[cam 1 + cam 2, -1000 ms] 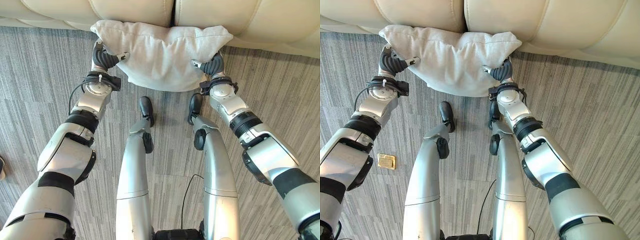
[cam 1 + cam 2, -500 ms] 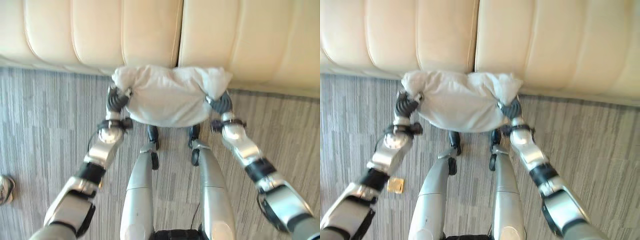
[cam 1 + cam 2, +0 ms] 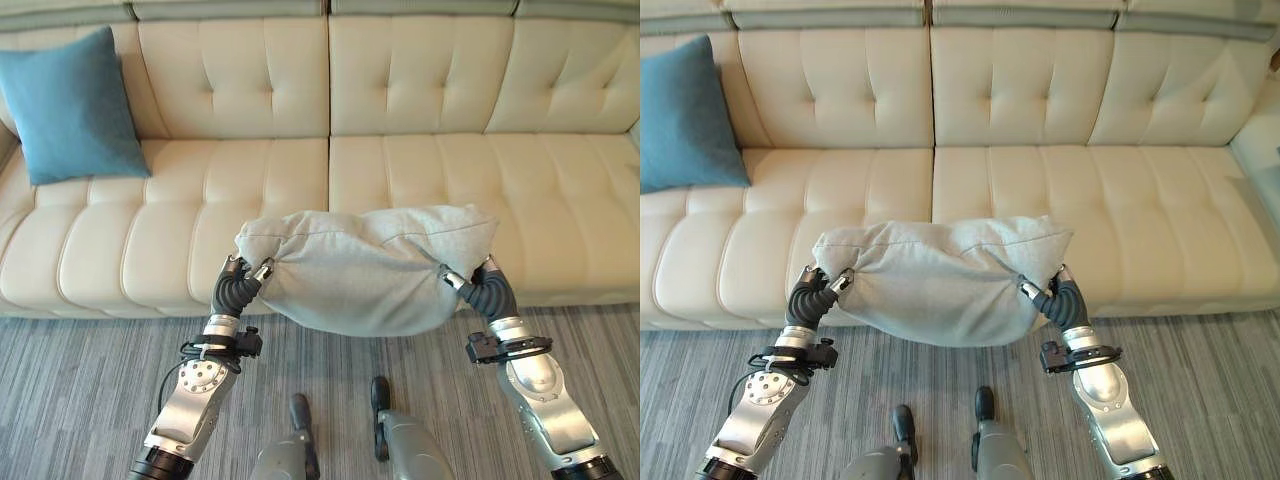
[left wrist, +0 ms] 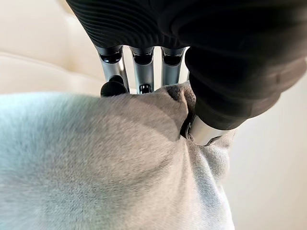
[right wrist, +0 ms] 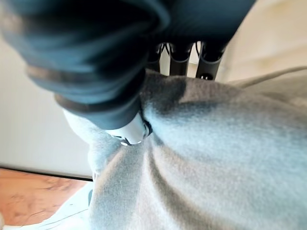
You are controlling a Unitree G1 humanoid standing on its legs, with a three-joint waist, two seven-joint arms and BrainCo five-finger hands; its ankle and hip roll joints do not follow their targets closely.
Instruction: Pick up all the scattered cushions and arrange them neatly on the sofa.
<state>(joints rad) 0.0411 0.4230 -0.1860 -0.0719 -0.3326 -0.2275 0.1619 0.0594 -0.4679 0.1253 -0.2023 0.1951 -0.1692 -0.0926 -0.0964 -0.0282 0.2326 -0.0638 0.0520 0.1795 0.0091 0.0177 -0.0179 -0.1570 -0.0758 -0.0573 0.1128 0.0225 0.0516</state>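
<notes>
A light grey cushion point(image 3: 365, 270) hangs in the air in front of the cream sofa point(image 3: 430, 170), level with the seat's front edge. My left hand point(image 3: 238, 285) pinches its left end, thumb point(image 4: 204, 129) on top and fingers point(image 4: 115, 72) behind the cloth. My right hand point(image 3: 482, 285) grips the right end the same way, its thumb point(image 5: 127, 127) pressed into the fabric. A teal cushion point(image 3: 70, 105) leans upright against the backrest at the sofa's far left.
The sofa's seat point(image 3: 1110, 210) stretches wide behind the held cushion, with tufted backrests point(image 3: 1015, 85) above. Grey striped carpet point(image 3: 90, 400) covers the floor in front. The sofa's right arm point(image 3: 1262, 150) rises at the far right.
The camera has tilted up from the floor to the whole sofa. The grey cushion has been lifted from floor height to the seat's front edge, both hands still holding its ends.
</notes>
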